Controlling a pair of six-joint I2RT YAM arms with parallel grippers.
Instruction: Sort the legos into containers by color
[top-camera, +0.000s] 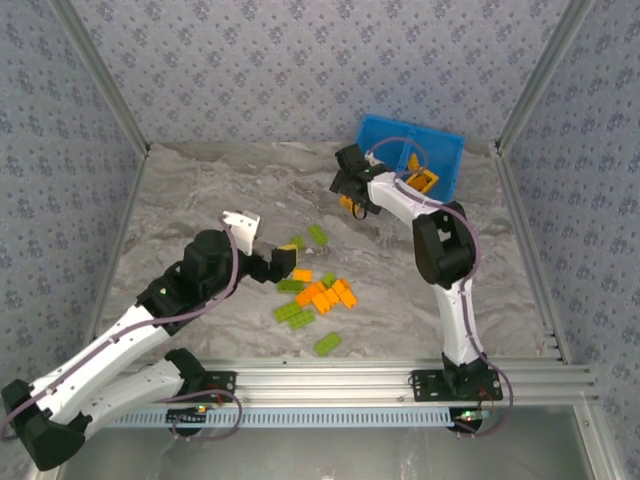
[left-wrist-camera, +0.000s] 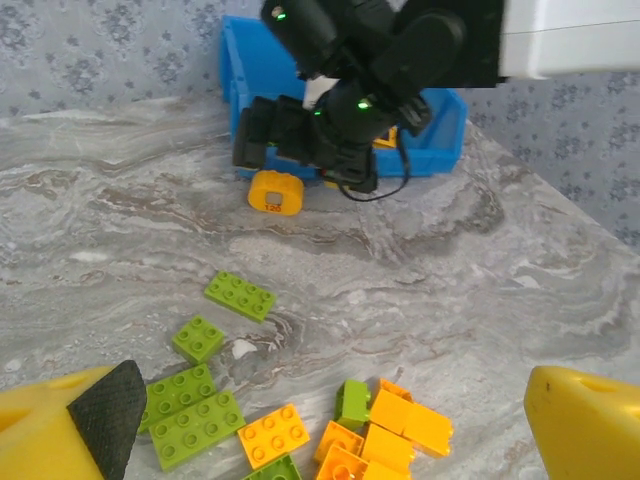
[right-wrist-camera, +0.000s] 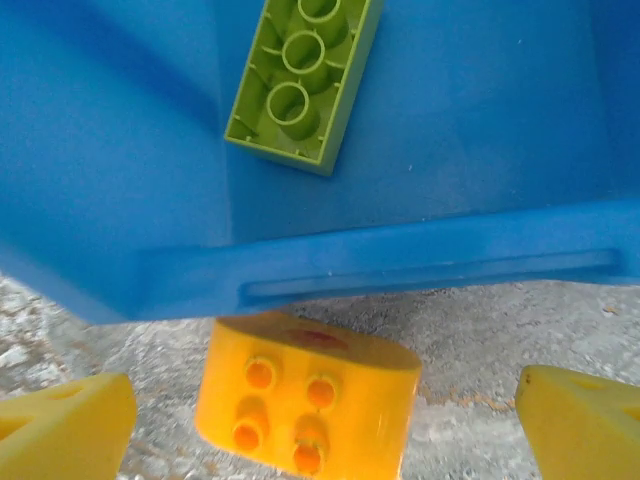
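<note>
We find the right gripper (right-wrist-camera: 320, 430) set low at the outer wall of the blue tray (right-wrist-camera: 420, 262), its yellow fingers (right-wrist-camera: 62, 425) spread wide and holding nothing. The orange brick (right-wrist-camera: 305, 392) lies on the table (right-wrist-camera: 510, 335) directly between them, a touch nearer the left finger than the right. It is hard against the tray wall just beyond, or very nearly so. Its broader dimension runs across the gap, finger to finger, and its four studs face back toward the wrist rather than up. We judge that closing here would take the brick by its two ends, and that the lift must then clear the rim just ahead.

Past the rim, inside the tray, one lime green brick (right-wrist-camera: 300, 80) lies hollow side up. We cannot tell which compartment it is in.

The left gripper (left-wrist-camera: 320, 440), also spread and empty, hangs over the pile of legos (left-wrist-camera: 215, 415), which sits just ahead of and below its tips. It is well apart from the tray, so the right arm is plainly the nearer to the stray brick.

The right wrist view settles the stud direction and the closeness to the wall. The overhead view adds orange pieces (top-camera: 421, 182) lying in the tray beside the right forearm. The left wrist view gives the brick side-on beneath the right gripper, with a printed face toward us.
</note>
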